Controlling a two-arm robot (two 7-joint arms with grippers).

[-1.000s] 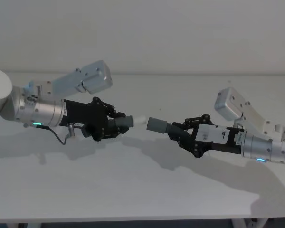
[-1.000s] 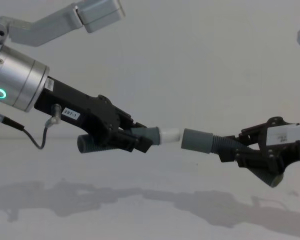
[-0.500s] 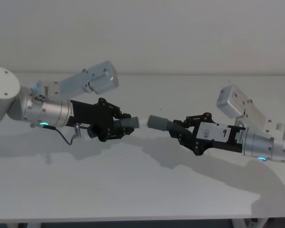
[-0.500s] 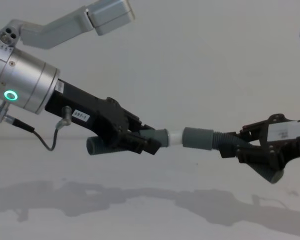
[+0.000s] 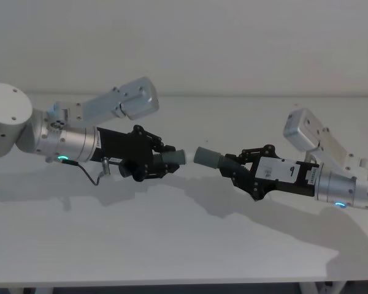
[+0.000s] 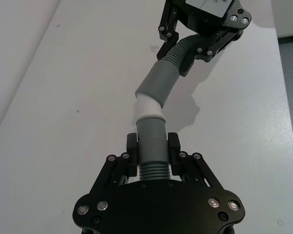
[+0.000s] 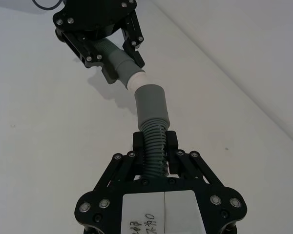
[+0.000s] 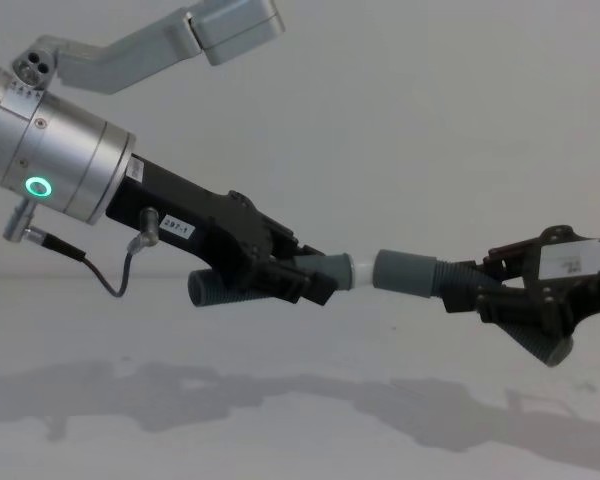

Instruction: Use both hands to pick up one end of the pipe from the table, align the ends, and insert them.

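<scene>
Both pipe pieces hang above the table (image 5: 172,245), mouth to mouth. My left gripper (image 5: 162,162) is shut on the smooth grey collar of the left piece (image 6: 150,141), whose whitish tip (image 8: 362,271) points right. My right gripper (image 5: 234,168) is shut on the ribbed part of the right piece (image 7: 154,139), with its grey socket collar (image 8: 405,272) pointing left. The tip touches the collar's mouth and a short white band shows between them. In the left wrist view the whitish tip (image 6: 147,107) and the collar (image 6: 158,83) meet at a slight angle.
A thin black cable (image 5: 93,177) loops under my left wrist. Silver arm links rise behind each wrist, one at the left (image 5: 119,101) and one at the right (image 5: 306,131). The table's front edge (image 5: 184,283) runs along the bottom of the head view.
My left gripper has moved right with its piece. The gap between the whitish tip and the socket collar has closed, and the two now touch. The right gripper has shifted only slightly.
</scene>
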